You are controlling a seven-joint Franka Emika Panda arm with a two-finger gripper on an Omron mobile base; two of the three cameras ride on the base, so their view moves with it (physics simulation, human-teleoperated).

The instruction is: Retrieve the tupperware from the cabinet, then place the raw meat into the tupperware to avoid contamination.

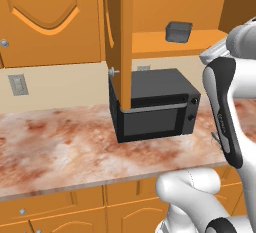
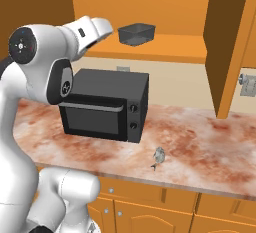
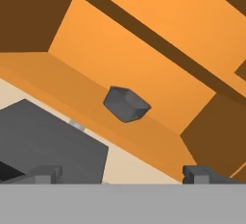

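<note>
Listing for you: tupperware [image 3: 126, 104] sits on the open cabinet [image 2: 150, 7] shelf, above the black microwave [image 2: 106, 104]. Your gripper [image 3: 122, 172] hovers well short of it, fingers spread wide, empty. Raw meat [image 2: 158, 157] lies on the counter [image 2: 200, 147].

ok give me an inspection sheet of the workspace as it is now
surface: marbled reddish counter, black microwave standing on it
job's things: tupperware on the bottom shelf of the open cabinet; small raw meat piece on the counter near its front edge
clutter: nothing seen
grippers: gripper open, apart from the tupperware, aimed toward it
cables: nothing seen
surroundings: wall outlet, drawers under the counter
</note>
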